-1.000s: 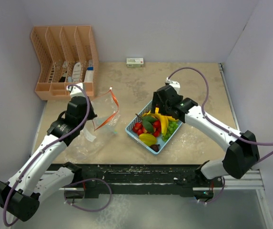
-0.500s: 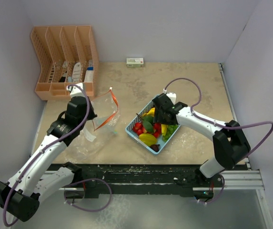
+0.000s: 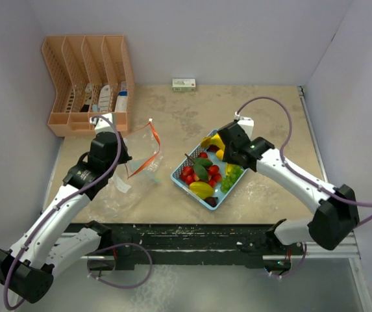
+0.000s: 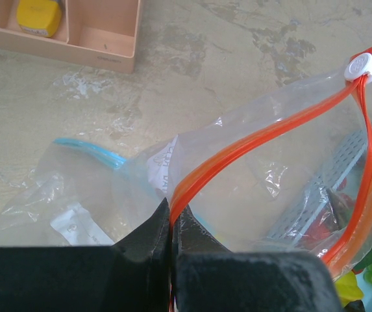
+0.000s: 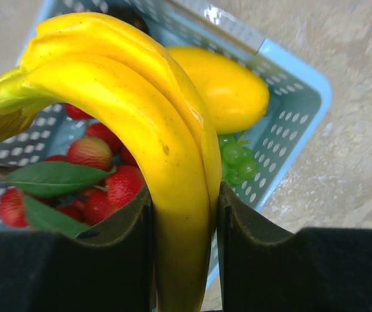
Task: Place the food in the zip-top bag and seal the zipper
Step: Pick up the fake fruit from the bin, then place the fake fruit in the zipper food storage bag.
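My left gripper [image 4: 171,211] is shut on the orange zipper strip of the clear zip-top bag [image 4: 270,169], which it holds up with its mouth gaping toward the basket. A white slider [image 4: 362,65] sits at the zipper's far end. In the top view the bag [image 3: 143,156] hangs left of the light-blue basket [image 3: 216,204]. My right gripper [image 5: 184,195] is shut on a yellow banana bunch [image 5: 127,84], which hangs just above the basket's back corner [image 3: 215,140]. Red strawberries [image 5: 108,188], green grapes [image 5: 239,162], a yellow fruit [image 5: 228,91] and a green leaf [image 5: 52,179] lie in the basket.
A peach desk organiser [image 3: 88,78] stands at the back left. A small white-and-green box [image 3: 184,84] lies against the back wall. A second flat clear bag with a blue strip [image 4: 85,148] lies on the table under the left arm. Walls close in both sides.
My right gripper has dipped into the basket, closed on the banana bunch and risen with it toward the basket's back corner. The left arm and the bag have stayed put.
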